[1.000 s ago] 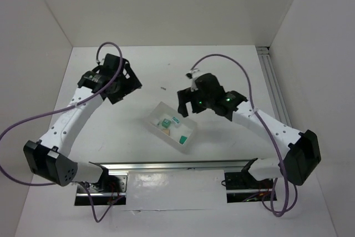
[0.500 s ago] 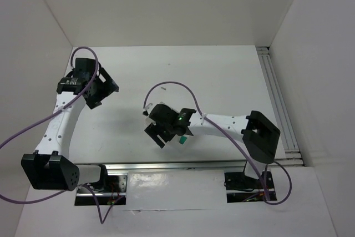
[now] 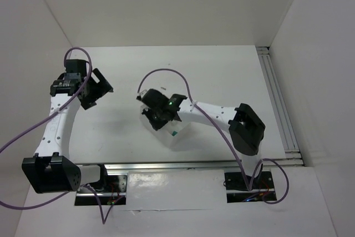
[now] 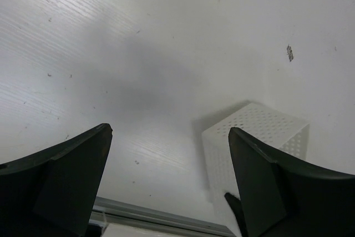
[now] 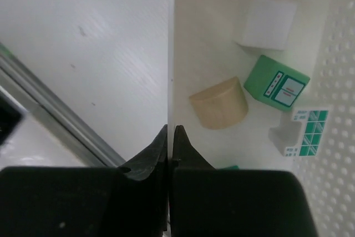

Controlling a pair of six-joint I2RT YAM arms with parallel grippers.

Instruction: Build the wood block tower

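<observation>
At left, wide-spread left gripper (image 4: 169, 131) above the table (image 4: 111, 54), tray (image 4: 255, 131) nearby. At right, right gripper (image 5: 171, 132) pinched onto the tray wall. Inside, loose and unstacked: tan block (image 5: 219, 104), green cube (image 5: 276, 84), white cube (image 5: 266, 23).

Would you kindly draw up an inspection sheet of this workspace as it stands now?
Surface: white table, lightly scuffed, with one dark speck.
Job's things: no tower built. The green cube and tan piece lie loose in the tray, with a white cube and a patterned piece.
Clutter: nothing seen.
Grippers: left pincer open and empty, above the table. Right pincer shut on the tray's wall.
Cables: purple cables loop from both arms.
Surroundings: white walls; metal rail at the near edge.
</observation>
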